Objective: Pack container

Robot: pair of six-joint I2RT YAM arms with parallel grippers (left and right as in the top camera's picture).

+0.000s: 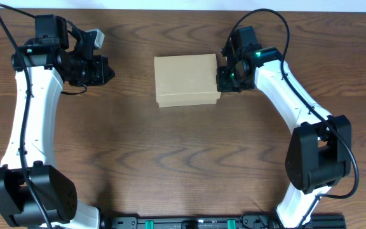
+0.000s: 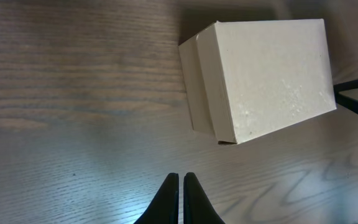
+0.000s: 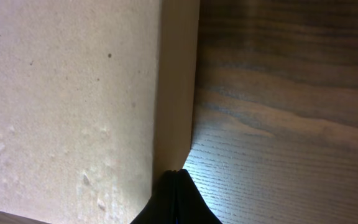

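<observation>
Clenched black tips of our right hand (image 3: 176,177) sit at the bottom centre of the right wrist view. They are pressed together with nothing between them and hover beside the side wall of the box (image 3: 67,93), well above the tabletop (image 3: 291,124). Our left hand (image 2: 180,180) is likewise clenched and empty at the bottom centre of its own view, and the box lies well apart from it in the upper right of that frame.

Seen from overhead, the box lies at the upper centre with its lid (image 2: 272,74) down. The right hand is at its right edge and the left hand is off in the upper left.

We judge the plain cardboard to be light, fairly stiff and matte rather than slippery. Its walls would dent under a hard squeeze, and a push from one side alone would probably slide it over the smooth wood. The lid's overhanging lip looks like the best place to take hold, though we cannot tell which edge is hinged.

Bare wood shows on every side of the box, so either hand has room to come in, with the widest stretch toward the bottom of the overhead frame.
</observation>
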